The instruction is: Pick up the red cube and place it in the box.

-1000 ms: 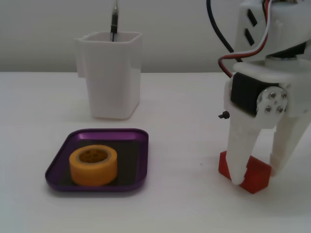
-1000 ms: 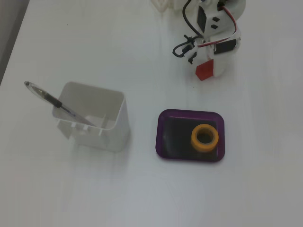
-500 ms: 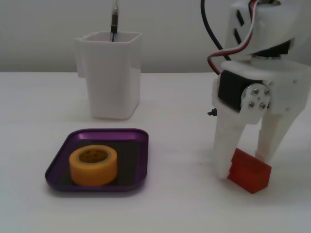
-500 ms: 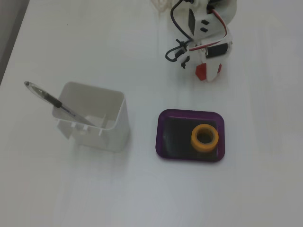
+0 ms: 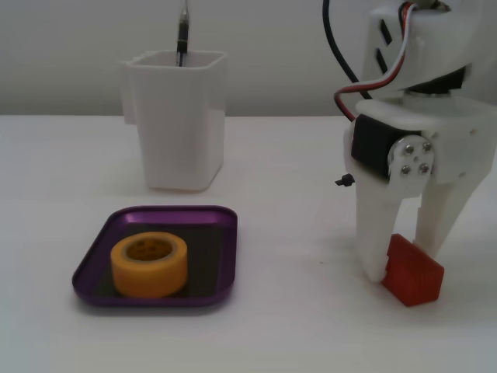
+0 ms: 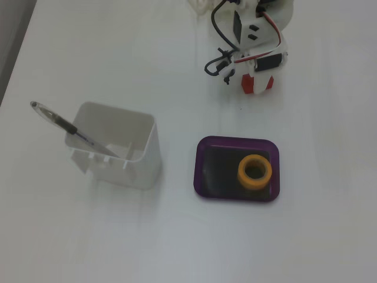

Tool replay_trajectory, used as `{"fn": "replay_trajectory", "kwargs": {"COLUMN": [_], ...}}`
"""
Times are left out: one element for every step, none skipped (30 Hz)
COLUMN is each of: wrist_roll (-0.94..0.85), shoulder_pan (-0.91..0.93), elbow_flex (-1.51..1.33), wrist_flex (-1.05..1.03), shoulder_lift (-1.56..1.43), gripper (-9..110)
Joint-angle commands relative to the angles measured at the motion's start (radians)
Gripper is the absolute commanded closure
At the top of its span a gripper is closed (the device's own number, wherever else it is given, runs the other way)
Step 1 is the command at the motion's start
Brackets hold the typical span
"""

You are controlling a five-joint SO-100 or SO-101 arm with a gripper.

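The red cube rests on the white table at the right of a fixed view, between the two white fingers of my gripper. The left finger reaches down to the table beside it. The right finger stands against the cube's far side. The jaws look closed onto the cube. In the top-down fixed view the cube shows under the gripper near the top edge. The purple box lies to the left, apart from the cube, and also shows in the top-down fixed view.
A yellow tape roll lies inside the purple box. A tall white container with a pen in it stands behind the box. Black and red cables hang by the arm.
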State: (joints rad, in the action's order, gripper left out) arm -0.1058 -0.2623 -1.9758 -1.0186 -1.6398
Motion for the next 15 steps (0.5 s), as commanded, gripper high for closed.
{"fn": "replay_trajectory", "kwargs": {"wrist_roll": [-0.011, -0.011, -0.011, -0.011, -0.009, -0.009, -0.009, -0.009, -0.009, -0.009, -0.011, -0.009, -0.006, -0.003, -0.002], "shoulder_pan": [0.006, 0.012, 0.026, 0.043, 0.06, 0.077, 0.095, 0.106, 0.117, 0.124, 0.135, 0.147, 0.158, 0.169, 0.181], "elbow_flex": [0.091, 0.16, 0.225, 0.288, 0.344, 0.4, 0.453, 0.5, 0.535, 0.563, 0.589, 0.612, 0.627, 0.647, 0.667], "wrist_flex": [-0.054, -0.089, -0.117, -0.138, -0.155, -0.161, -0.163, -0.16, -0.15, -0.149, -0.149, -0.147, -0.146, -0.132, -0.115], "shoulder_lift": [-0.052, -0.072, -0.094, -0.117, -0.135, -0.143, -0.143, -0.141, -0.141, -0.133, -0.115, -0.087, -0.051, -0.009, 0.035], "gripper": [102, 102, 102, 102, 102, 102, 102, 102, 102, 102, 102, 102, 102, 102, 102]}}
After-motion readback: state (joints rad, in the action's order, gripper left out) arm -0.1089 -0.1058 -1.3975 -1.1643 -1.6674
